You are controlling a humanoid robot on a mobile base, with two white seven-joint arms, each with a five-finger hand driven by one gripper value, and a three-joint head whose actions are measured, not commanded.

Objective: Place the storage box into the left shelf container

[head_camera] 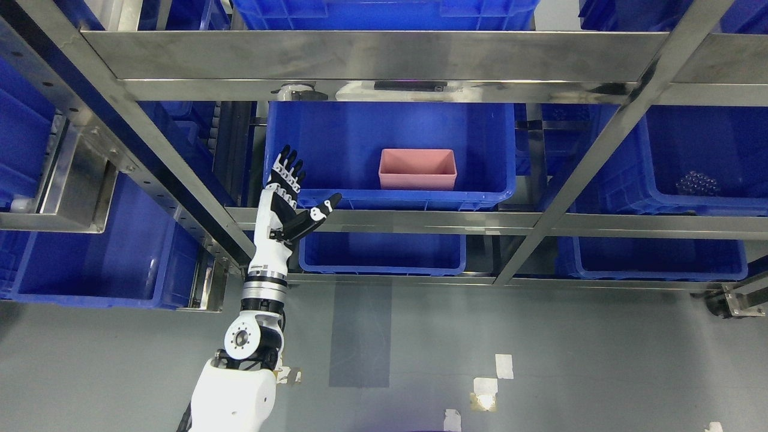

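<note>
A pink open storage box (417, 169) sits upright inside a blue bin (336, 141) on the middle shelf, near the bin's front wall. My left hand (294, 195) is raised in front of the bin's front left corner, to the left of the pink box and apart from it. Its fingers (287, 171) are straight and spread, thumb (321, 211) out to the right, and it holds nothing. My right arm does not show.
Steel shelf rails (384, 57) and slanted posts (606, 144) frame the bins. More blue bins stand at lower left (102, 252), lower middle (384, 252) and right (702, 156), the right one holding small metal balls (696, 182). Grey floor with tape marks (489, 384) lies below.
</note>
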